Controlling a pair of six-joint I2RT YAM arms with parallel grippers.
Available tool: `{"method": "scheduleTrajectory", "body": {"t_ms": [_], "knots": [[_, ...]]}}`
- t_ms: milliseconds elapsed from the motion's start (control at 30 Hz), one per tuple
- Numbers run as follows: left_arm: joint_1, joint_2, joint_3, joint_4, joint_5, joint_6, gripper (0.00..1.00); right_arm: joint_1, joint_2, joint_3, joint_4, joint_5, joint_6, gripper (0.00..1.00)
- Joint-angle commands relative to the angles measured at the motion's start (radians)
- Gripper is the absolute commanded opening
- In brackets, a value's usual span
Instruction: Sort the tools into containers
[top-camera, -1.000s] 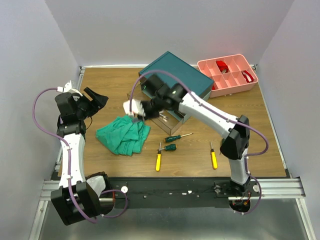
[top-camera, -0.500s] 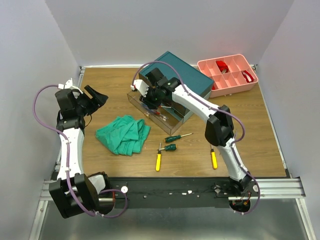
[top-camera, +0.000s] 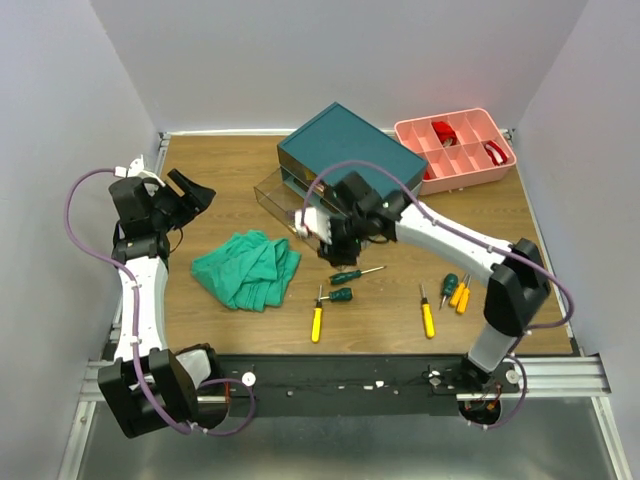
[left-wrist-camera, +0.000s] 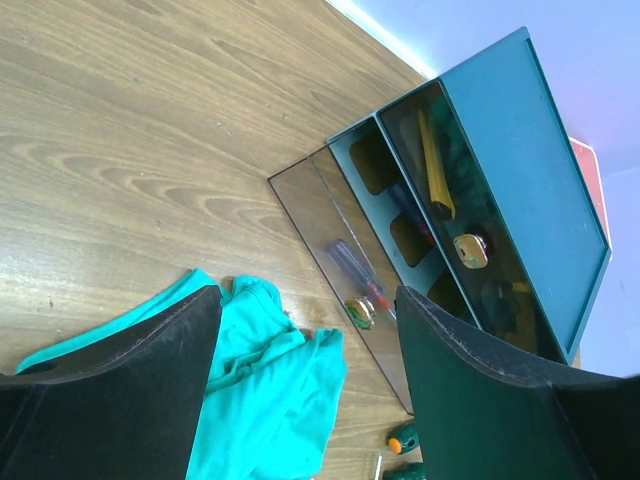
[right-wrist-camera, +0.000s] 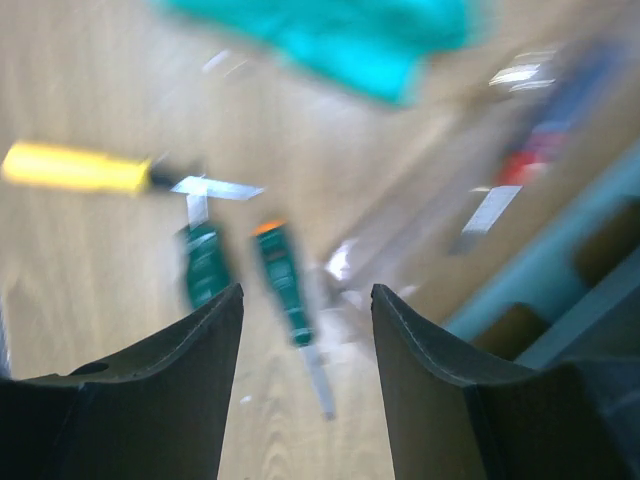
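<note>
Hovering spread apart and empty above the middle of the wooden counter (top-camera: 222, 170), the right hand (top-camera: 320, 222) should descend across the handle of the slim green-handled metal screwdriver (right-wrist-camera: 287, 285) lying just toward the near edge, avoiding its stubby green-handled neighbour (right-wrist-camera: 205, 265), then carry it to the open clear plastic drawer (left-wrist-camera: 322, 218) of the dark teal box (top-camera: 352, 150).

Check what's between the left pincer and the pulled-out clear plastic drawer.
Bare wooden tabletop only, in the top view; the crumpled green cloth lies off that line, toward the near edge.
</note>
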Motion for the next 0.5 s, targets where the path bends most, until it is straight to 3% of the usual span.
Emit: {"method": "scheduleTrajectory", "body": {"t_ms": [0,467], "knots": [[0.004,-0.027,-0.025,0.030,0.014,-0.006,0.80,0.096,-0.060,-0.260,0.080,0.007,-0.192,0.62],[0.013,-0.114,-0.085,0.001,0.000,0.014,0.80,0.147,0.045,-0.333,0.173,0.133,-0.157,0.63]]}}
